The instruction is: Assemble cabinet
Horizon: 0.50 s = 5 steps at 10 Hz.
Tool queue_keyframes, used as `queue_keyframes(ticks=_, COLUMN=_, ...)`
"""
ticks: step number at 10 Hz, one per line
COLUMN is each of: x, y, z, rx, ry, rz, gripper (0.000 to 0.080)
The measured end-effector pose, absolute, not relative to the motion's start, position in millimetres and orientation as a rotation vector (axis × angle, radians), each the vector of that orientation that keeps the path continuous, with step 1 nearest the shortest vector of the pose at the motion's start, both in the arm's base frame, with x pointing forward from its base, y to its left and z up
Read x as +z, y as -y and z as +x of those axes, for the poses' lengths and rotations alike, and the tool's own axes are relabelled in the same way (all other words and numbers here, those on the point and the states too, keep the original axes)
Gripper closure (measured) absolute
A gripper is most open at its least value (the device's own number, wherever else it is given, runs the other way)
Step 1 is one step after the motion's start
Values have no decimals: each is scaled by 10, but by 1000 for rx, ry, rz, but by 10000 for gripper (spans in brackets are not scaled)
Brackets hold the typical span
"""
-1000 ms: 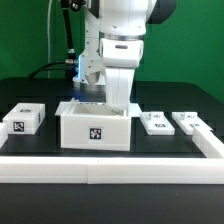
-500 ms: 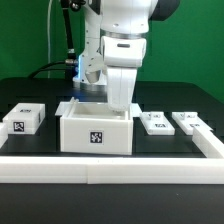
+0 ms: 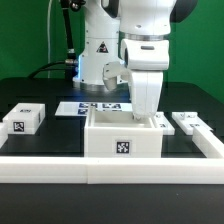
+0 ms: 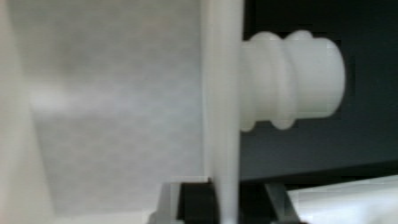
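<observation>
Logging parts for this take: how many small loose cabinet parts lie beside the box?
3: a block at the exterior view's left, two panels at its right. The box may hide more.

The exterior camera faces me frontally from mid-distance, slightly above. My wrist camera hugs the cabinet (image 3: pixel 122 133) wall. That cabinet, lower centre outside, is all both views share.

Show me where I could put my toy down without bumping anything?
The biggest bare spot is the black table in front of the rail. It is crowded on the exterior view's right: the box, the gripper holding its wall, and two flat panels sit close together.
</observation>
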<state>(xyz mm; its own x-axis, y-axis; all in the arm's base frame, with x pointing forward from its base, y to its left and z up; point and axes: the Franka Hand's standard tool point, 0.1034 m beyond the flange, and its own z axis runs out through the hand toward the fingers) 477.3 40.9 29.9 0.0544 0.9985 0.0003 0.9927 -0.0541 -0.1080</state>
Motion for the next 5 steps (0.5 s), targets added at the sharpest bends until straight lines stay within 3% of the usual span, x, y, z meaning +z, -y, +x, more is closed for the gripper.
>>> queue_keyframes(ticks=5, x=280, y=-462, z=4832, rx=103, ry=2113, rz=-2213, gripper=755)
